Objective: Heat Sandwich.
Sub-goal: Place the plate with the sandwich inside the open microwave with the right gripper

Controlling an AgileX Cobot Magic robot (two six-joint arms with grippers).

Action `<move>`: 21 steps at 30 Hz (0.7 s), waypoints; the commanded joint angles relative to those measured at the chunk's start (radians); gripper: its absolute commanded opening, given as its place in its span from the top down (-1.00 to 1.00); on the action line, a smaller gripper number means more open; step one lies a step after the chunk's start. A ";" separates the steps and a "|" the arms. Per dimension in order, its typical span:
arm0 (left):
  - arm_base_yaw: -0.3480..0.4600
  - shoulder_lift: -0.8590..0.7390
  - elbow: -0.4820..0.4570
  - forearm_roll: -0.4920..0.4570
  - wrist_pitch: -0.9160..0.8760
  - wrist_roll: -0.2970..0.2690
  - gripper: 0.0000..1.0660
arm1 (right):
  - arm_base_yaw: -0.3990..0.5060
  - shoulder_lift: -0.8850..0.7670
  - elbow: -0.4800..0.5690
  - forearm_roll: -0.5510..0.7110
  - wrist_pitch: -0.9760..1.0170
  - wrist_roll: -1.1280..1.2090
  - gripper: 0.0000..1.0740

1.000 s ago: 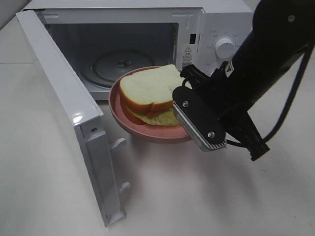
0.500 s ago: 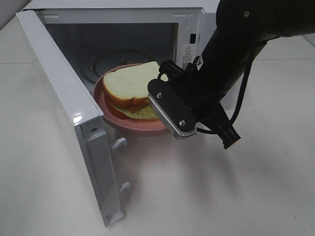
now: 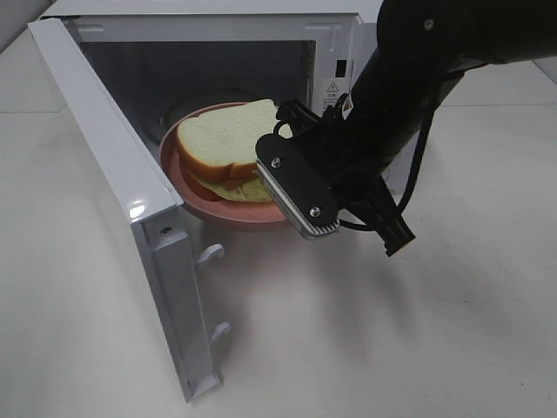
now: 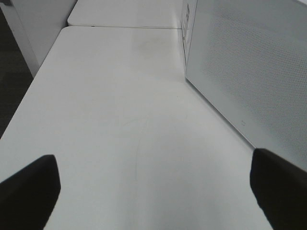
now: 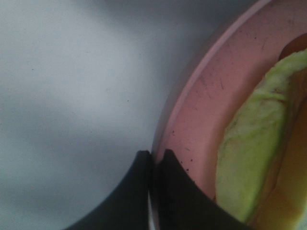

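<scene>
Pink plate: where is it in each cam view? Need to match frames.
Exterior high: pink plate mid-frame, at the microwave mouth.
Left wrist: not in it.
Right wrist: its rim pinched by the right gripper.
Shared landmark: the sandwich and its yellow-green filling, on the plate in both.

- We see a white microwave [image 3: 218, 26] on the white desk [image 3: 348, 348]. Its door [image 3: 113, 200] is swung wide open toward the left of the high view.
- Two white latch hooks [image 3: 209, 254] stick out from the inner edge of the door, one above the other.
- Inside the cavity we make out a part of the round turntable [image 3: 174, 110].
- A round pink plate [image 3: 228, 214] is in the mouth of the cavity, its back part over the turntable. We cannot tell if it rests on something.
- A small warning sticker [image 3: 332, 91] sits on the front frame, right of the opening.
- In the left wrist view we notice a white dotted panel [image 4: 249, 62] of the microwave beside bare desk [image 4: 120, 120].
</scene>
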 commanded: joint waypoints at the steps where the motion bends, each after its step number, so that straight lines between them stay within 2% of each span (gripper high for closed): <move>1: 0.001 -0.029 0.002 0.000 -0.001 0.000 -0.94 | 0.003 -0.004 -0.014 0.000 -0.035 -0.022 0.99; 8: 0.001 -0.029 0.002 0.000 -0.001 0.000 -0.94 | 0.003 -0.003 -0.020 -0.001 -0.045 -0.024 0.99; 21: 0.001 -0.029 0.002 0.000 -0.001 0.001 -0.94 | 0.003 0.117 -0.189 -0.021 0.049 0.014 0.99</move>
